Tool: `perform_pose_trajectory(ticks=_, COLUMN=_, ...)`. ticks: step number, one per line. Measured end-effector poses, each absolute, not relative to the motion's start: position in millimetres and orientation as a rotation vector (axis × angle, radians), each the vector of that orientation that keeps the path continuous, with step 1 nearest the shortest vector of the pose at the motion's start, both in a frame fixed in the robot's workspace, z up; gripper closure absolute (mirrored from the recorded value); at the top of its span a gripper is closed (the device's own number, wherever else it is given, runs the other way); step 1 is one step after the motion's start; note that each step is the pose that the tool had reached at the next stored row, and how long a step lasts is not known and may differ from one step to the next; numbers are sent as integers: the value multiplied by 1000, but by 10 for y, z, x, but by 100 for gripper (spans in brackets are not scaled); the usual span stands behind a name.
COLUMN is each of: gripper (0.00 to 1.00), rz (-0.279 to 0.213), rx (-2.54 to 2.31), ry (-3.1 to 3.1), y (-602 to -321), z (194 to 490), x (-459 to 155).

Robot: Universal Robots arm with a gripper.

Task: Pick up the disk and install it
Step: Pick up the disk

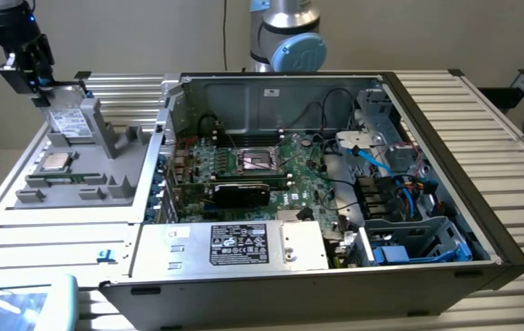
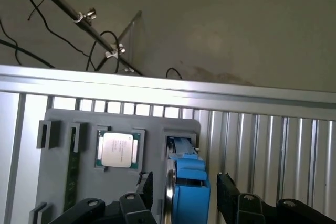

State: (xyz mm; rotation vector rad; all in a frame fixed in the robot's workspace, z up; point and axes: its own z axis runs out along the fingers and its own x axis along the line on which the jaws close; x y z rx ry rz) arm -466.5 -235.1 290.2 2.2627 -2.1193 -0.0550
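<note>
The disk (image 1: 69, 123), silver-grey with a white label, stands in a slot of the grey parts holder (image 1: 105, 148) at the exterior view's left. My gripper (image 1: 39, 93) hangs over the holder's far end, just above the disk. In the wrist view the disk's bright blue carrier (image 2: 190, 184) lies between my two black fingers (image 2: 227, 192), with a gap on each side. The gripper (image 2: 185, 192) is open and holds nothing.
A small square CPU chip (image 2: 118, 149) sits in the same holder (image 2: 152, 124) beside the disk. The open computer case (image 1: 336, 179) fills the middle of the slatted table, with a drive cage (image 1: 418, 241) and blue cables at its near right and a labelled silver box (image 1: 239, 245) in front.
</note>
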Motion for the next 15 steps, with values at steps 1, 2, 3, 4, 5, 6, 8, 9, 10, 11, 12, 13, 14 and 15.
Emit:
perform_pose_trajectory(ticks=1, gripper=40, rz=-56, rx=2261, ry=-2123, y=-2351, z=2901, x=-4666)
perform_pose_trajectory(ticks=2, gripper=40, rz=-59, rx=2261, ry=-2125, y=-2352, z=2900, x=-4668)
perform_pose_trajectory(ticks=3, gripper=40, rz=-62, rx=2261, ry=-2128, y=-2352, z=2898, x=-4671)
perform_pose_trajectory(ticks=4, gripper=40, rz=-66, rx=2261, ry=-2132, y=-2352, z=2892, x=-4675)
perform_pose_trajectory(ticks=5, gripper=40, rz=-70, rx=2260, ry=-2137, y=-2351, z=2884, x=-4678)
perform_pose_trajectory(ticks=6, gripper=40, rz=-76, rx=2261, ry=-2142, y=-2352, z=2876, x=-4680)
perform_pose_trajectory(ticks=8, gripper=40, rz=-86, rx=2262, ry=-2149, y=-2351, z=2859, x=-4681)
perform_pose_trajectory(ticks=9, gripper=40, rz=-93, rx=2264, ry=-2153, y=-2352, z=2855, x=-4684)
perform_pose_trajectory(ticks=10, gripper=40, rz=-97, rx=2265, ry=-2157, y=-2351, z=2853, x=-4687)
perform_pose_trajectory(ticks=11, gripper=40, rz=-100, rx=2265, ry=-2159, y=-2352, z=2852, x=-4690)
perform_pose_trajectory(ticks=12, gripper=40, rz=-101, rx=2265, ry=-2160, y=-2354, z=2852, x=-4692)
perform_pose_trajectory(ticks=13, gripper=40, rz=-102, rx=2265, ry=-2162, y=-2357, z=2852, x=-4694)
perform_pose_trajectory(ticks=14, gripper=40, rz=-103, rx=2264, ry=-2163, y=-2361, z=2853, x=-4694)
perform_pose_trajectory(ticks=15, gripper=40, rz=-103, rx=2263, ry=-2164, y=-2362, z=2853, x=-4693)
